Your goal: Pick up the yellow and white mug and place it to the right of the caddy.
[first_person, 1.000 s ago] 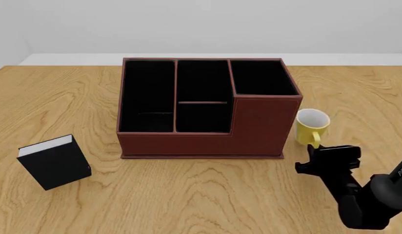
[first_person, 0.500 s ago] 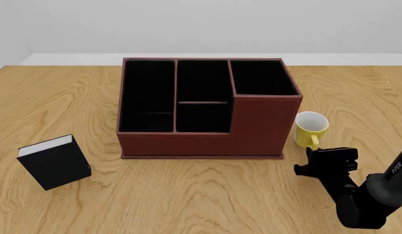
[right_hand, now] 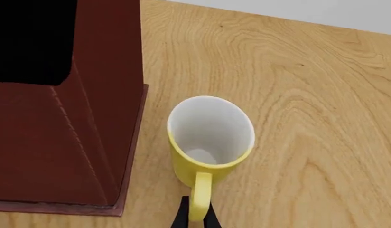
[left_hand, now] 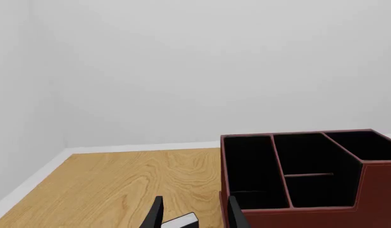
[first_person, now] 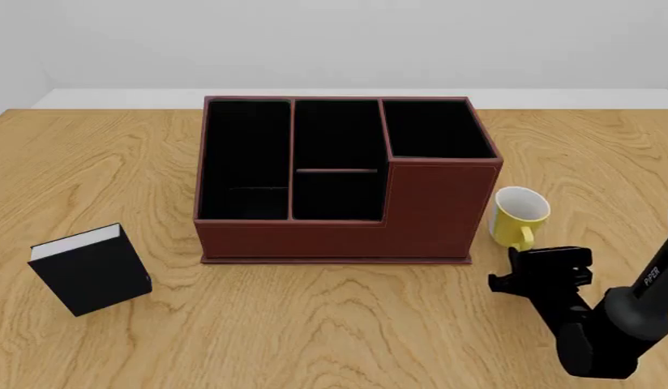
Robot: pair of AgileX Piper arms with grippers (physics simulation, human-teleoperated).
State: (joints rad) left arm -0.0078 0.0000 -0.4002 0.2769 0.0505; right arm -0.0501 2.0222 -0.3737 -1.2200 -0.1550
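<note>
Yellow/white mug [first_person: 519,215] upright just right of brown caddy [first_person: 345,182].

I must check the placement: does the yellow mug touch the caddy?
Apart. In the right wrist view, bare wood shows between the yellow mug and the caddy.

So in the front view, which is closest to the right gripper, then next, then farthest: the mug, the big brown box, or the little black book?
1. Yellow and white mug, just ahead of the right gripper.
2. Caddy, to its left.
3. Black book, far left.
</note>
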